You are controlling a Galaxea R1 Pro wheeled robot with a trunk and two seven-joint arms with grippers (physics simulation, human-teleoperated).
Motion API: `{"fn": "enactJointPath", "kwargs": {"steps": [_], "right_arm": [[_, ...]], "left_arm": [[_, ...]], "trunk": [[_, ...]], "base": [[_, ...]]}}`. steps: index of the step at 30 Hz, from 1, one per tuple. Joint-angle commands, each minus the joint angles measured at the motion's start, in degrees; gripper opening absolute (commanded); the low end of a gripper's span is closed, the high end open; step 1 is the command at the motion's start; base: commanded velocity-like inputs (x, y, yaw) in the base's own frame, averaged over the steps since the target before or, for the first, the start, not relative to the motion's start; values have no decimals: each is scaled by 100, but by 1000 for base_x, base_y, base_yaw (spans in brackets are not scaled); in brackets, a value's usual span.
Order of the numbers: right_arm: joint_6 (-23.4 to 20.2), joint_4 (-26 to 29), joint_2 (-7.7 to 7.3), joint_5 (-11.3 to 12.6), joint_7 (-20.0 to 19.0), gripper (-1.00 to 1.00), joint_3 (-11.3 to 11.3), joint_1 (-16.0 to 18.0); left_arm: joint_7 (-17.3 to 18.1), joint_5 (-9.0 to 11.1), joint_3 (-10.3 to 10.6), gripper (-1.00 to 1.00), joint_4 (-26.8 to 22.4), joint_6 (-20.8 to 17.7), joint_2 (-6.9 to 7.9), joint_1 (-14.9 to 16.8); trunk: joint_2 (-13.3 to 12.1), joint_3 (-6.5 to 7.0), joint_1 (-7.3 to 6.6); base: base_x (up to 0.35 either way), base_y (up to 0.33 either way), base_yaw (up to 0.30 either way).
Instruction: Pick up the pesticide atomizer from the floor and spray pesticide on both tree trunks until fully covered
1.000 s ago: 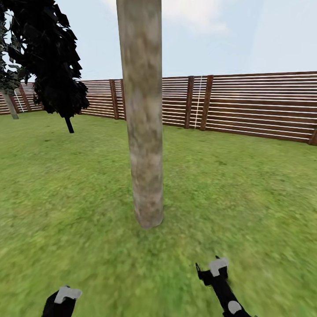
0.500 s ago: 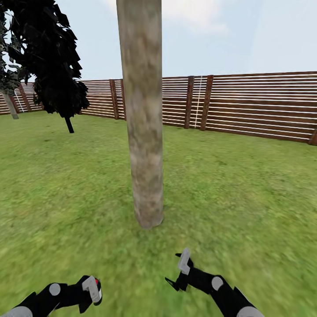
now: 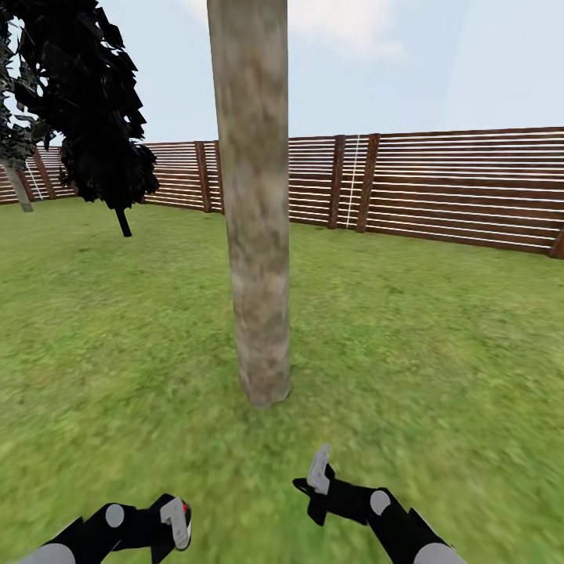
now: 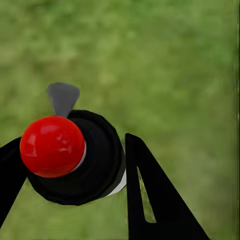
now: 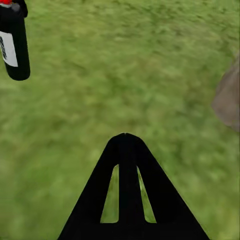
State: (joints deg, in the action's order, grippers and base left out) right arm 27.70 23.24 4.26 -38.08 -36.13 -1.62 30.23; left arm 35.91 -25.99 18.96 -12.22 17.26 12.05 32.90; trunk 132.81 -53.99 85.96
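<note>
Grass floor (image 3: 439,337) extended to a brown slatted fence (image 3: 462,188). One tree trunk (image 3: 254,204) stood upright ahead of the robot, with a black cone-shaped tree (image 3: 94,102) farther off to the left. The left claw (image 4: 70,170) was closed on the pesticide atomizer (image 4: 75,157) (black body, red top), one finger (image 4: 155,200) against its side. The atomizer was held low at lower left in the head view, above the grass. The right claw (image 5: 125,190) had its fingers together, holding nothing.
</note>
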Motion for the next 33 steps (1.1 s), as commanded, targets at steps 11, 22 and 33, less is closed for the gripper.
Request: {"fn": "enactJointPath", "kwargs": {"steps": [11, 22, 33], "right_arm": [[8, 14, 316, -32, -597, -100, -5, 0], [8, 14, 327, -232, -597, -100, -3, 0], [8, 14, 327, -278, -597, -100, -4, 0]], "left_arm": [[13, -380, 5, -100, -424, -459, -625, 6], [401, -499, 8, -100, -799, -448, -763, 6], [515, -949, 11, -100, -1000, -425, -959, 6]], "trunk": [[0, 0, 0], [0, 0, 0], [0, 0, 0]], "base": [[0, 0, 0], [0, 0, 0], [0, 0, 0]]}}
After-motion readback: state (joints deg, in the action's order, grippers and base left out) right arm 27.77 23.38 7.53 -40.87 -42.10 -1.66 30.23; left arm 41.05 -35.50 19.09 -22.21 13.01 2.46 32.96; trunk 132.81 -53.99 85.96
